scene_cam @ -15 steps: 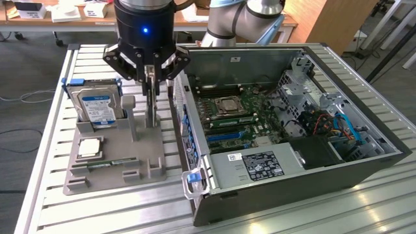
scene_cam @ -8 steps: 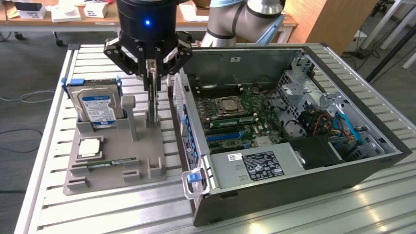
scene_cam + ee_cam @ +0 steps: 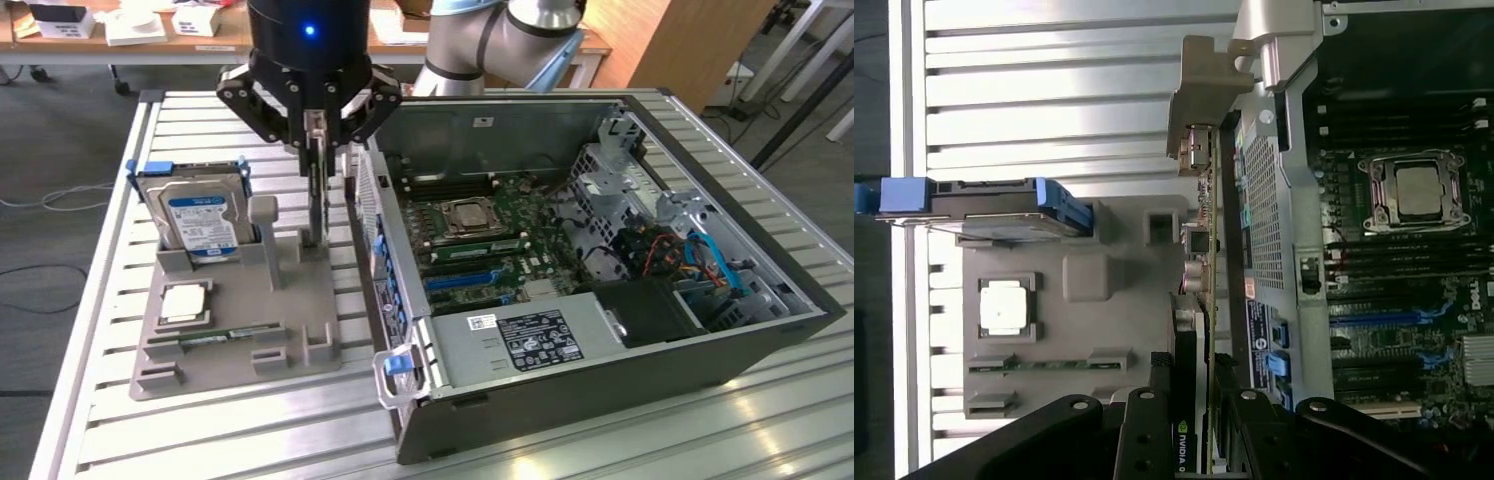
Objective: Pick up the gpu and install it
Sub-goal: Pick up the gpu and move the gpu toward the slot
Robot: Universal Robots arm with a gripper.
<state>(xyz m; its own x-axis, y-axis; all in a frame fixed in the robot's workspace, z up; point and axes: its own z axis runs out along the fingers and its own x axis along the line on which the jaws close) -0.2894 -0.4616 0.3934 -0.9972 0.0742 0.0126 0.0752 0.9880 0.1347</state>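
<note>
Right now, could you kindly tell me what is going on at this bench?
The robot's pincer is closed on the gpu, which stands on edge in the grey holder tray beside the open computer case. The card is not yet installed; the hard drive sits upright in the same tray.

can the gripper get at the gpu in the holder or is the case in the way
Yes: the gpu stands on edge in the grey holder, with the gripper already closed on its top edge. The computer case sits close beside but seems to leave a gap.
</note>
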